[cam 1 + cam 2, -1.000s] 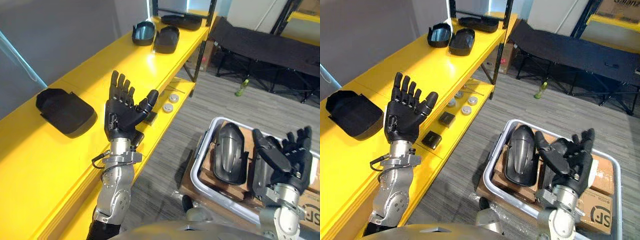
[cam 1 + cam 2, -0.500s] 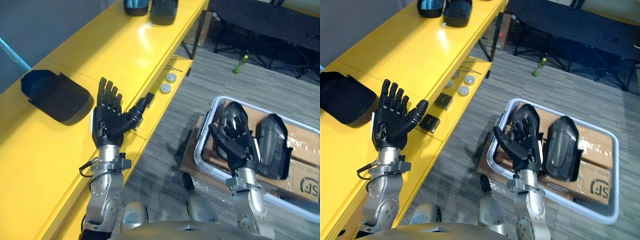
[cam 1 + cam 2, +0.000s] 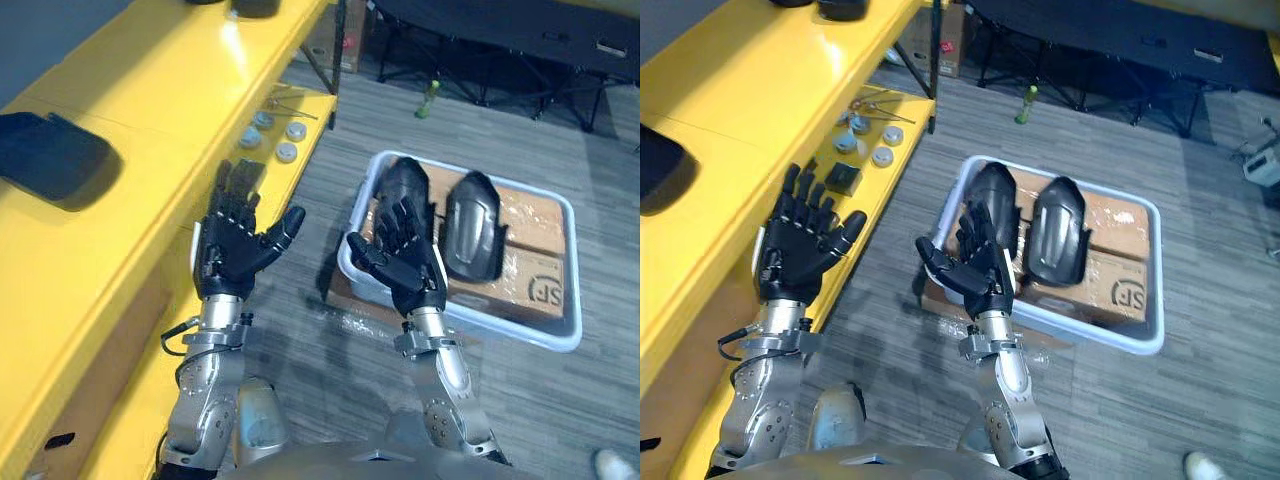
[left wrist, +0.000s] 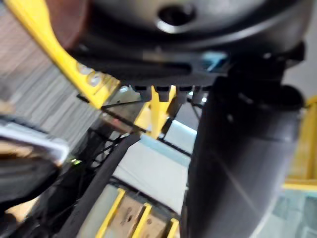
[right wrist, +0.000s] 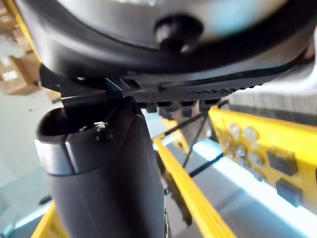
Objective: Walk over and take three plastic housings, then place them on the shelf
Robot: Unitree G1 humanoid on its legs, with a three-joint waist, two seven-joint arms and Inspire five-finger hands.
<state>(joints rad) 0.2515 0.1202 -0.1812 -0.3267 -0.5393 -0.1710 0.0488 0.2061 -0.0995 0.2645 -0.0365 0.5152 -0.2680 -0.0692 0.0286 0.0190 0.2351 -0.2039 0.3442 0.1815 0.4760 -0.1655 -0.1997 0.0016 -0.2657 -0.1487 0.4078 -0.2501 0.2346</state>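
Housings point(image 3: 472, 222): two in the bin point(image 3: 574, 275) just beyond my right hand point(image 3: 410, 268) | it and my left hand point(image 3: 229, 255) are both spread open, empty | guessing light, stiff, slick shells, I'd pinch a rim

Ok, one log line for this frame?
left hand: open, empty | right hand: open, empty | two plastic housings in white tray | yellow shelf at robot's left

Both hands raised, palms up, fingers extended.
The left hand point(image 3: 228, 258) and right hand point(image 3: 410, 272) are held side by side and apart, palms toward the head camera. Fingers are straight and spread, and the thumbs angle toward each other. The left forearm point(image 3: 205, 385) and right forearm point(image 3: 445, 390) reach forward nearly level behind them.
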